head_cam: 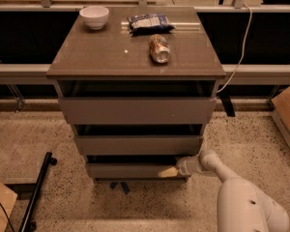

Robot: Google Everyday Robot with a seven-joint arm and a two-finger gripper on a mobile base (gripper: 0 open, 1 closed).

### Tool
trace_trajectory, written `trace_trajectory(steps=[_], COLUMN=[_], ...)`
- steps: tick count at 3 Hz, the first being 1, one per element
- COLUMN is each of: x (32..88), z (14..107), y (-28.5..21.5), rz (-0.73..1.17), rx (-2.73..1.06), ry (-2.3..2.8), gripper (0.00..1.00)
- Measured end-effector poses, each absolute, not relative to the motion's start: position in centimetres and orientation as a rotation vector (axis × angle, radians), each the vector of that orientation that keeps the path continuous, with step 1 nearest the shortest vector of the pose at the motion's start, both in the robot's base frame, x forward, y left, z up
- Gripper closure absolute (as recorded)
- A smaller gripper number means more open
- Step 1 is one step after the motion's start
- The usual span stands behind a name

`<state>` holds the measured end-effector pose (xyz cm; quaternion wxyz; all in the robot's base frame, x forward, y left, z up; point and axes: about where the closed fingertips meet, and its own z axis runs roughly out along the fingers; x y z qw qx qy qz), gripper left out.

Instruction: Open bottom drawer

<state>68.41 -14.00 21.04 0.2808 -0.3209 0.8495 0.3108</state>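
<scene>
A: Nearest to us, what's there?

B: The white arm [241, 202], coming in from the lower right. Its gripper [168, 172] is just ahead of it, low over the floor, pointing left.

A: Clenched or released?

B: I cannot tell. The tan tip lies against the bottom drawer [125, 170], at the right end of its plain front.

A: So the drawer is straight at the tool?

B: Yes, touching it and running off to the tool's left. A dark gap shows above the front.

A: And further on?

B: Above the gripper comes the middle drawer [137, 145], then the taller top drawer [137, 111]. Higher and further back, a can [159, 49] lies on its side on the cabinet top, a snack bag [150, 22] behind it, and a white bowl [94, 17] up to the left.
</scene>
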Motion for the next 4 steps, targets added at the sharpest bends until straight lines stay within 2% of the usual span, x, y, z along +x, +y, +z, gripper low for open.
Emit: trace_trajectory(steps=[3,4], x=[67.5,64.7], z=[20.6,19.7], y=[-14.1,-14.7], rz=[0.851,0.943], rx=[-0.880,-0.916], ry=[2.301,2.342], gripper=[0.94,1.00])
